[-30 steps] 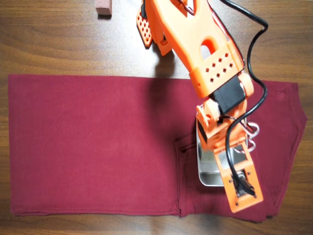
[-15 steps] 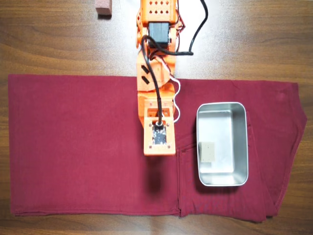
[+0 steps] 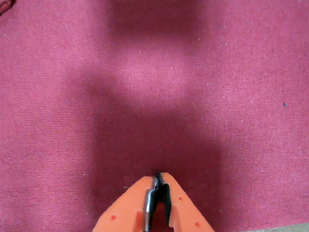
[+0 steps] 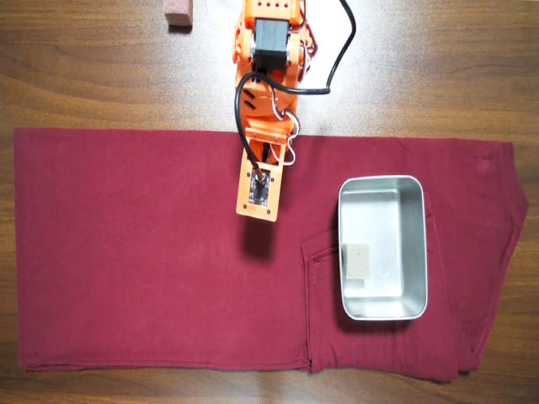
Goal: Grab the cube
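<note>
The cube [image 4: 357, 260] is a small pale beige block. It lies inside the metal tray [image 4: 418, 244], against the tray's left wall in the overhead view. It does not show in the wrist view. My orange gripper [image 3: 158, 176] is shut with nothing between its jaws, and it hovers over bare maroon cloth [image 3: 154, 87]. In the overhead view the orange arm [image 4: 263, 126] reaches down from the top centre. Its wrist plate [image 4: 258, 192] hides the fingertips. The wrist sits to the left of the tray and higher in the picture than the cube.
A maroon cloth [image 4: 135, 252] covers most of the wooden table [image 4: 84, 76]. The tray stands on its right part. A reddish-brown block [image 4: 178, 13] sits at the top edge, left of the arm's base. A black cable [image 4: 341, 50] loops beside the arm.
</note>
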Motion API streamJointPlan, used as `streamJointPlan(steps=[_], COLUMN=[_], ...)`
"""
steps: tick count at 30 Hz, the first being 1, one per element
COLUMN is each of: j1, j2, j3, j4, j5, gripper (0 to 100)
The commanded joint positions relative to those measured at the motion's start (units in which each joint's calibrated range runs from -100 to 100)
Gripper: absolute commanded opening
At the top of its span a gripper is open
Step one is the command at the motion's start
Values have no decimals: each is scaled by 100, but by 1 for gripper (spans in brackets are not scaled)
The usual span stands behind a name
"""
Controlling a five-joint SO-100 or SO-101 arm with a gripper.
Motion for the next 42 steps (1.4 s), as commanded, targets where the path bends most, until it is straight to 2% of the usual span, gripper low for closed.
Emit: streamJointPlan(steps=[1, 42], j1=[-63, 71], j2=[12, 12], j3=[55, 55], j4=[131, 131], j5=[-5, -5], gripper=[0, 0])
